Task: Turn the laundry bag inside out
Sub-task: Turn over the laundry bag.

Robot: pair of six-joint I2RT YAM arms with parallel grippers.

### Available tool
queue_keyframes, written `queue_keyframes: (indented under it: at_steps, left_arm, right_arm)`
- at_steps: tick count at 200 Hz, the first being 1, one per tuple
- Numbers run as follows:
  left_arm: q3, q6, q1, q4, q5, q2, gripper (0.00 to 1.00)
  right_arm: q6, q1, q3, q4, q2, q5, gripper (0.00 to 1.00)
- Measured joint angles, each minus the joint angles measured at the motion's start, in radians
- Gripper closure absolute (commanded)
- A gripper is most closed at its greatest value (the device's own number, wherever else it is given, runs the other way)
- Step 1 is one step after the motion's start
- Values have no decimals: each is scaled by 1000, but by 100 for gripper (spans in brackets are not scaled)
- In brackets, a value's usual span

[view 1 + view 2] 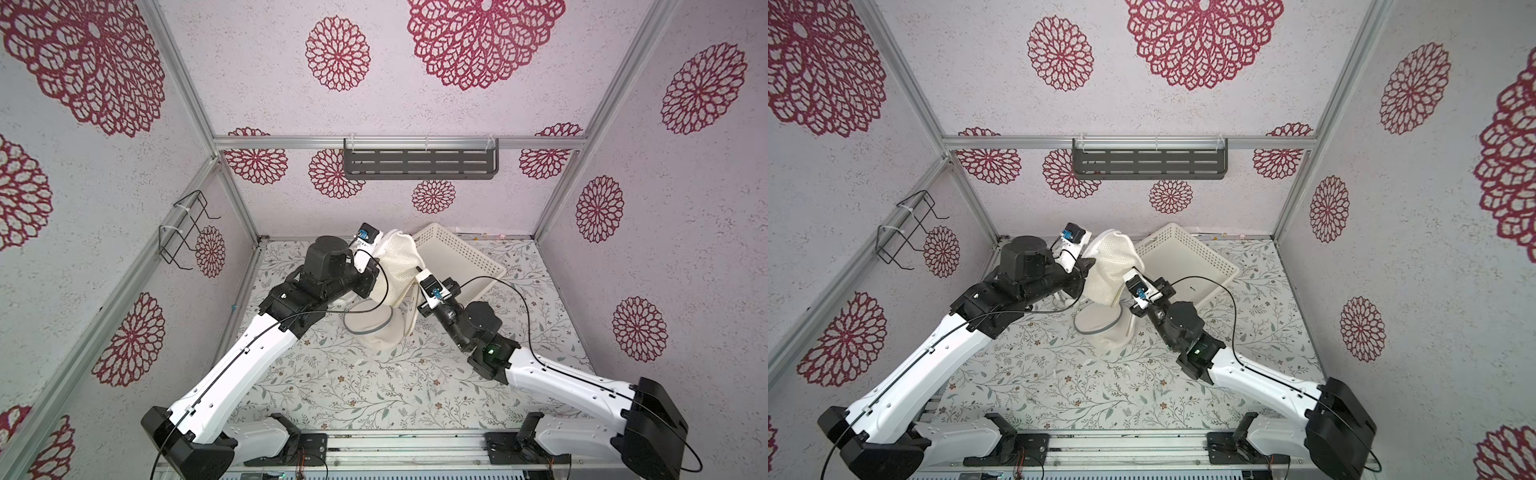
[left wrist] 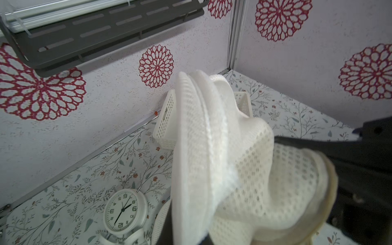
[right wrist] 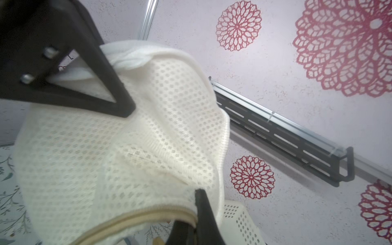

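The laundry bag [image 1: 399, 266] is white mesh and hangs lifted between my two arms in both top views [image 1: 1108, 266]. A separate thing, with a grey-edged round panel [image 1: 374, 328], rests on the table. My left gripper [image 1: 374, 272] is at the bag's left side, shut on a fold of the fabric. In the left wrist view the mesh [image 2: 212, 159] covers its fingers. My right gripper [image 3: 198, 198] is shut on the bag's beige-banded rim [image 3: 137, 214], at the bag's right side [image 1: 417, 272].
A white perforated basket [image 1: 457, 257] lies tipped at the back right, just behind the bag. A white alarm clock [image 2: 125, 212] sits on the floral table below my left arm. A grey shelf [image 1: 419, 160] hangs on the back wall and a wire rack [image 1: 185, 228] on the left wall.
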Motion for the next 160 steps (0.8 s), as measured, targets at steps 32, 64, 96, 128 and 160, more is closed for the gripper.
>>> queue_keyframes:
  at_steps: [32, 64, 96, 128, 160]
  left_arm:
    - [8, 150, 0, -95, 40, 19, 100]
    - [8, 296, 0, -181, 145, 31, 100]
    - [8, 404, 0, -243, 244, 31, 100]
    - [8, 498, -2, -293, 350, 32, 100]
    - [7, 589, -8, -346, 420, 43, 100]
  right_arm:
    - [5, -81, 33, -183, -85, -143, 100]
    - [-22, -132, 93, -356, -113, -280, 93]
    - [-61, -151, 157, -501, -113, -402, 79]
    - [-75, -152, 235, -615, -87, -505, 81]
    - [-106, -154, 320, -735, -44, -558, 85]
